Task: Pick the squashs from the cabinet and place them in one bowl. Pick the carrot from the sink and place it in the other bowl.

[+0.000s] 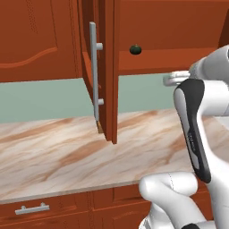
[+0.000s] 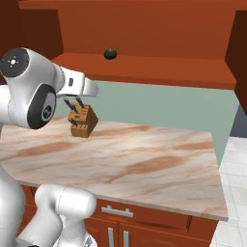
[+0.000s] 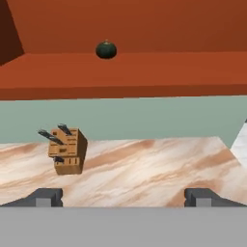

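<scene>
A small, dark green, roundish squash (image 3: 106, 49) with a tiny stem nub sits alone on the bottom shelf of the red-brown wooden wall cabinet (image 1: 152, 62), whose smooth, matte interior has the same warm rust tone as its panelled fronts. In the left base view the squash (image 1: 135, 49) lies at about one o'clock from the frame's centre, and the cabinet's open door (image 1: 107, 71) stands edge-on at twelve o'clock, carrying a long, vertical, grey metal bar handle (image 1: 94, 71) fixed by two short round posts. In the right base view the squash (image 2: 110, 54) rests near twelve o'clock on the shelf, well above the counter. Below the cabinet runs a flat, pale sage-green backsplash (image 2: 159, 106), and under that a polished marble-look countertop (image 2: 135, 164) veined in cream, tan and rosy brown, with a thin pale edge. A small, slanted, honey-coloured wooden knife block (image 3: 67, 150) with dark handles poking out stands on the counter at about nine o'clock in the hand view, well apart from the squash and below it. A low red-brown drawer front with a short silver bar pull (image 1: 31, 209) sits at seven o'clock in the left base view. The two-finger gripper (image 3: 123, 197) of the glossy white arm shows its two dark, blocky fingertips (image 3: 44, 197) spread wide at the bottom of the hand view, released and holding nothing, pointed toward the shelf with the squash at about twelve o'clock ahead of it.
</scene>
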Controlling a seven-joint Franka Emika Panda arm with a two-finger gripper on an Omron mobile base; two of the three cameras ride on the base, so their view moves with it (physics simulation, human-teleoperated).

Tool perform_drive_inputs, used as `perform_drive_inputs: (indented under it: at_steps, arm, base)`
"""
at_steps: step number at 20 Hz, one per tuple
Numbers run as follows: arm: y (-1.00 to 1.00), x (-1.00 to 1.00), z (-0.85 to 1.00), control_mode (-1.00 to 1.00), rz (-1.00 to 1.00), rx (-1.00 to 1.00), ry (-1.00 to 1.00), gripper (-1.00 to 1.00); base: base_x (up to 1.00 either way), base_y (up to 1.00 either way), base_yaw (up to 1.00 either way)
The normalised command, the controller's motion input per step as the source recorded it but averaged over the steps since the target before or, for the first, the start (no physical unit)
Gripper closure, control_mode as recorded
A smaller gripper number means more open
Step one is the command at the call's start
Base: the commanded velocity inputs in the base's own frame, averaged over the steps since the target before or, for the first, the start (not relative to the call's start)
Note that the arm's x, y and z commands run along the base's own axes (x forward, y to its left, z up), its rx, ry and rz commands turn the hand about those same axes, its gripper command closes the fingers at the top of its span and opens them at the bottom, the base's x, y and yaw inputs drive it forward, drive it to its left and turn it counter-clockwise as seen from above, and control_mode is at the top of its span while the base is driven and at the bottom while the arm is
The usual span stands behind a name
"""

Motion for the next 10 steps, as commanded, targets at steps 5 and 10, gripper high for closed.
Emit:
perform_drive_inputs:
  at_steps: [5,10]
  arm:
    - [0.11,0.13,0.25,-1.0,0.07,-0.06,-0.17,-1.0]
    - [0.1,0.24,0.06,-1.0,0.12,-0.01,-0.14,-1.0]
  base:
    - [0.0,0.0,0.0]
    - [0.0,0.0,0.0]
